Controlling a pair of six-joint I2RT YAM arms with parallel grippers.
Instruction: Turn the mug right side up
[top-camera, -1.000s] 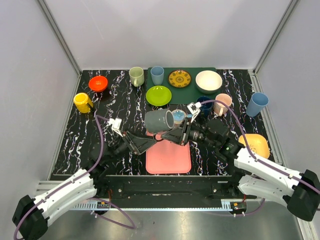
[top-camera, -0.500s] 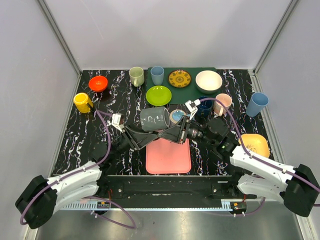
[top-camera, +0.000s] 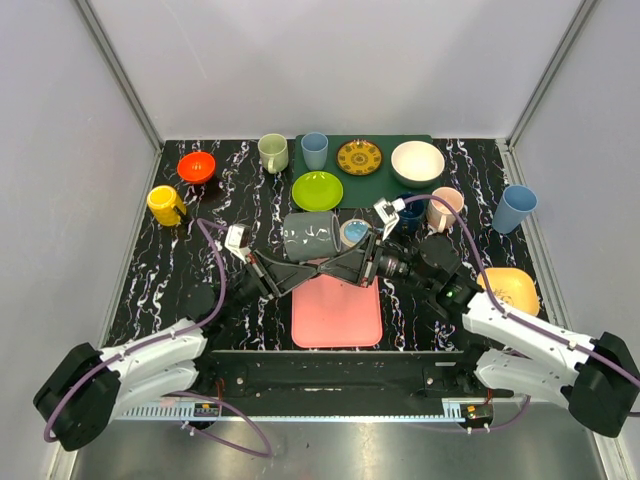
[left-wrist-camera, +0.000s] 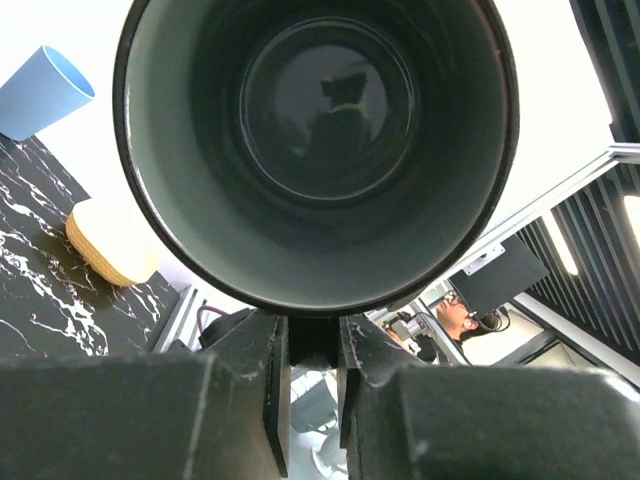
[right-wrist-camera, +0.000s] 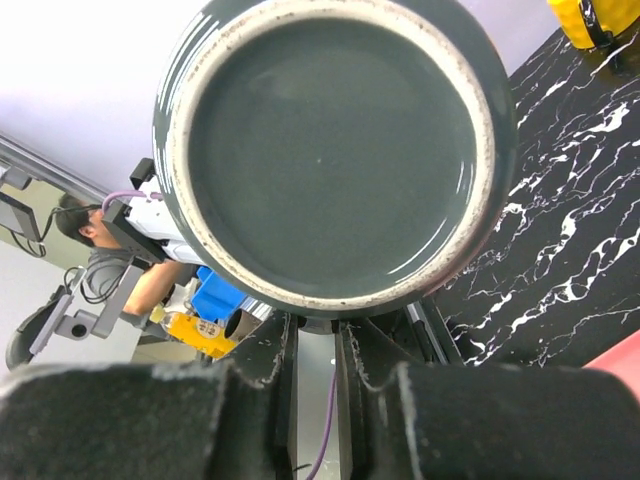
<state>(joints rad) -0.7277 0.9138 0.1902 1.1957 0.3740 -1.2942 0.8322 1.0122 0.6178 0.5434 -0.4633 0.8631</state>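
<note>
Looking down, we see the black marbled table (top-camera: 160, 290) with a pink mat (top-camera: 337, 318) at its near middle. Over the mat's far edge hangs the grey mug (top-camera: 310, 236), on its side in the air, mouth towards the left arm and base towards the right. Beneath it the two claws meet. The left gripper (left-wrist-camera: 313, 345) has its fingers pressed nearly together on a dark part under the mug's rim. The right gripper (right-wrist-camera: 315, 335) likewise pinches a dark part under the base. We cannot tell whether that part is the handle.
</note>
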